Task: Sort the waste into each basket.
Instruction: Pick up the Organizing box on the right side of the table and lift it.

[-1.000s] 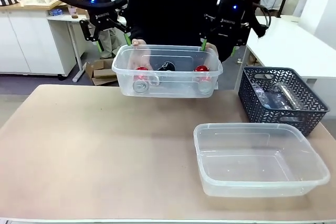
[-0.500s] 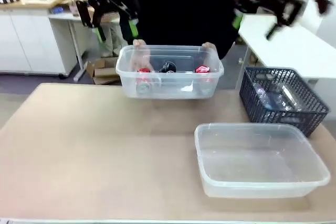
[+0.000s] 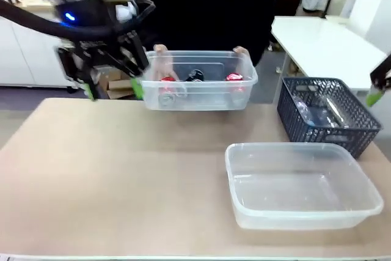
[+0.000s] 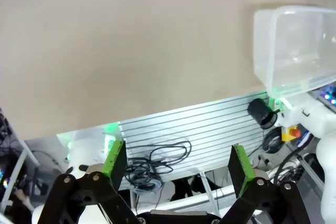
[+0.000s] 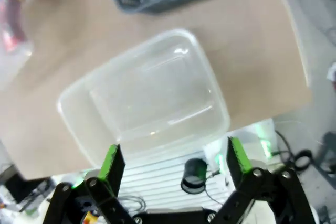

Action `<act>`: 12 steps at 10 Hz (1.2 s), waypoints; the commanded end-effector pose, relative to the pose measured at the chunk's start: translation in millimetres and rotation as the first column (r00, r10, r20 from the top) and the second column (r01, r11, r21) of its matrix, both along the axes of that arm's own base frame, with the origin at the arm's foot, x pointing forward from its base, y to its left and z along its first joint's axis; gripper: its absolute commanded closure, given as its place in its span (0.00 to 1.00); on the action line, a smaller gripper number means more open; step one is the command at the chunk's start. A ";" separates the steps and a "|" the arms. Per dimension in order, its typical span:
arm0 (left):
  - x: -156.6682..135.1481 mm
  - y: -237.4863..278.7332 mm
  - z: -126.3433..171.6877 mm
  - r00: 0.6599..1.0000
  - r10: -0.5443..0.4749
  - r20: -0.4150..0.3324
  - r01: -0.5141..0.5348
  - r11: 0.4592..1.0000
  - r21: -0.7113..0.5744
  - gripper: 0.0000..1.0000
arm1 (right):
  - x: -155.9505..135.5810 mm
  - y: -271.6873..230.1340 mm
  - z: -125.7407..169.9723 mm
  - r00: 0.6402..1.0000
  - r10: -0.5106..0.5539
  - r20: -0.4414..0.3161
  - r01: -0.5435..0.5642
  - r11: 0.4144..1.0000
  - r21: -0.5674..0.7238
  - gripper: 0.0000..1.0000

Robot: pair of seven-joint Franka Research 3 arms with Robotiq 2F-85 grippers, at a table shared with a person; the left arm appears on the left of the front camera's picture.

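Empty tub (image 3: 299, 219): landmark; light, thin plastic, probably flexes; best taken by the rolled rim. Can tub (image 3: 195, 98): beyond it, to the left, in the person's hands (image 3: 162, 62); cans likely roll if tipped. Cans (image 3: 234, 77): smooth, light, perhaps slippery, dentable; grip softly round the middle. Left gripper (image 4: 177, 145): left of the empty tub, pointing down, jaws wide, holding nothing. Right gripper (image 5: 175, 144): beside the landmark's right, jaws likewise apart, nothing between.
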State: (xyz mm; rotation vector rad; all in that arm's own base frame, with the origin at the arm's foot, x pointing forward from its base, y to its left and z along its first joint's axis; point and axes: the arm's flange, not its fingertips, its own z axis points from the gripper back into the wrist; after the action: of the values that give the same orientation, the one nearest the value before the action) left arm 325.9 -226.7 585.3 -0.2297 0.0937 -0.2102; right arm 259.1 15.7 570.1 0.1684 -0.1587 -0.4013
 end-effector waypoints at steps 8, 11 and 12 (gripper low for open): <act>6.4 -152.6 -148.7 0.943 0.311 -0.116 -0.301 0.949 0.097 0.00 | 15.3 -37.8 -141.9 0.984 0.134 -0.117 -0.141 0.989 -0.052 0.00; -14.8 -158.9 -168.7 0.943 0.299 -0.148 -0.290 0.954 0.077 0.00 | 30.7 -23.7 -87.1 0.986 0.100 -0.131 -0.108 0.992 -0.059 0.00; -14.8 -158.9 -168.7 0.943 0.299 -0.148 -0.290 0.954 0.077 0.00 | 30.7 -23.7 -87.1 0.986 0.100 -0.131 -0.108 0.992 -0.059 0.00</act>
State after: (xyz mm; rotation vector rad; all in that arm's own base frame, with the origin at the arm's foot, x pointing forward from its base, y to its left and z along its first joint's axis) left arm 325.8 -404.8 404.6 -0.2213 0.2439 0.1161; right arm 297.2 -13.7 475.2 0.0937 -0.0299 -0.2947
